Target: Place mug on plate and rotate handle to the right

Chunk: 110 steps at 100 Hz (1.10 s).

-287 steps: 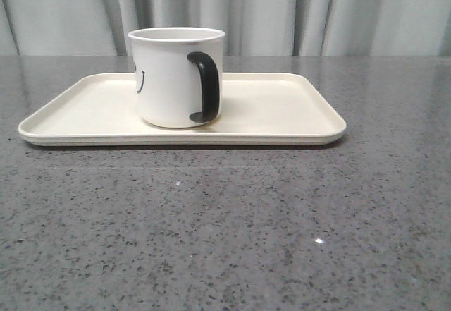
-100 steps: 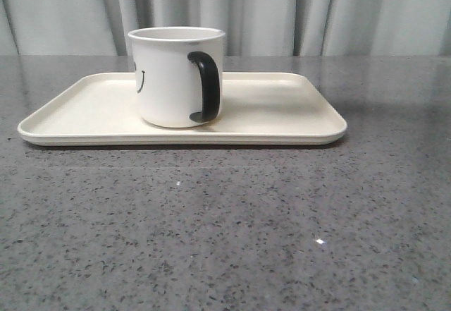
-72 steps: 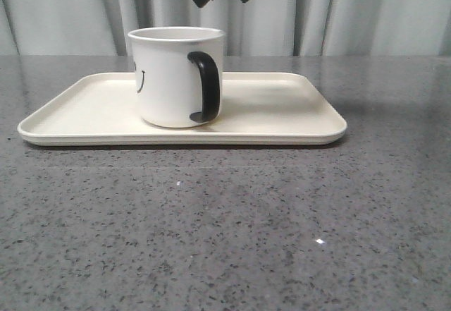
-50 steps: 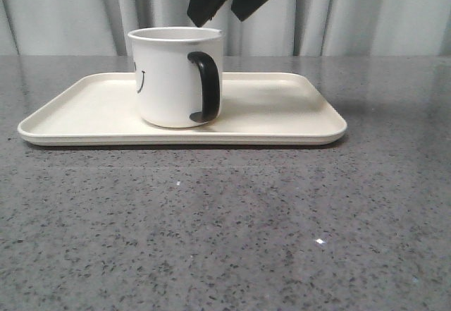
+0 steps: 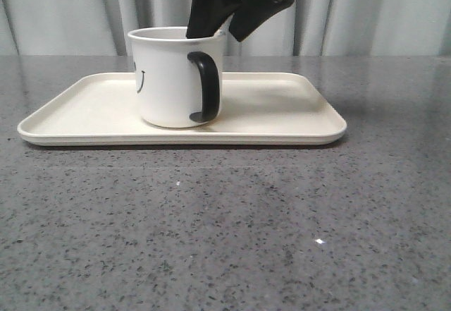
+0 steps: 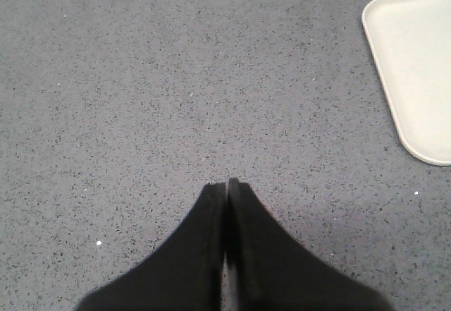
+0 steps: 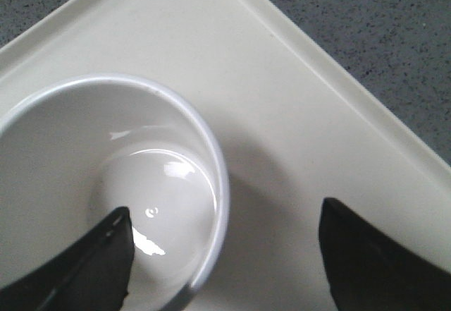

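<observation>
The white mug (image 5: 173,78) stands upright on the cream plate (image 5: 282,113), left of its middle. Its black handle (image 5: 205,87) faces the camera, slightly to the right. My right gripper (image 5: 220,32) hangs open just above the mug's right rim, one finger over the mug's mouth and one outside it. In the right wrist view the rim (image 7: 211,163) lies between the two fingers of the gripper (image 7: 225,219), over the plate (image 7: 296,113). My left gripper (image 6: 227,183) is shut and empty over bare tabletop, with a corner of the plate (image 6: 416,64) beside it.
A grey speckled stone tabletop (image 5: 225,233) spreads all round the plate. Pale curtains (image 5: 380,11) hang behind the table.
My right gripper has come down from above into view, open, and now straddles the mug's right rim. The mug and plate have not moved.
</observation>
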Each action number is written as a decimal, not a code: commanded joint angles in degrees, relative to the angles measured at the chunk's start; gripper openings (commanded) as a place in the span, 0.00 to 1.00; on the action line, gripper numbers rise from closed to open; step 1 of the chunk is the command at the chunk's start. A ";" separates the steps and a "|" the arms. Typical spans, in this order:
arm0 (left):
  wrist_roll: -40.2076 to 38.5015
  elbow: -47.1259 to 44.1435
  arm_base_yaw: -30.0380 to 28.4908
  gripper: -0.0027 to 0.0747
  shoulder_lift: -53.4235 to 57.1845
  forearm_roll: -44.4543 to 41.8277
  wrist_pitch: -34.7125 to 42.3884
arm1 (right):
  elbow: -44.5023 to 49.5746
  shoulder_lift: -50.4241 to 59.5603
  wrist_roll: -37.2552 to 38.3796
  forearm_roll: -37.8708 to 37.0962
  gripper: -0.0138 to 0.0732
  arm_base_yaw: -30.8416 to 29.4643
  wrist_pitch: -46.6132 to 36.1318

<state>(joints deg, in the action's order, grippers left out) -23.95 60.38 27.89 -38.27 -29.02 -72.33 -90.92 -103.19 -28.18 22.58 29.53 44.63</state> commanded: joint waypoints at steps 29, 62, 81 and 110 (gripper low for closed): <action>-0.58 1.25 0.41 0.01 -0.11 -1.66 2.71 | -1.98 1.37 -0.63 2.74 0.79 0.02 -1.04; -0.58 1.25 0.41 0.01 -0.11 -1.66 2.71 | -1.98 1.32 -0.63 2.85 0.31 0.02 -0.50; -0.58 1.25 0.41 0.01 -0.11 -1.66 2.71 | -1.98 1.32 -0.63 2.85 0.09 0.02 -0.38; -0.58 1.25 0.41 0.01 -0.11 -1.66 2.71 | -2.47 1.40 -0.63 2.85 0.09 0.02 0.94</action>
<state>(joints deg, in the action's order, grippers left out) -23.95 60.38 27.89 -38.27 -29.02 -72.33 -91.11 -104.33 -28.18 24.52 29.53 46.17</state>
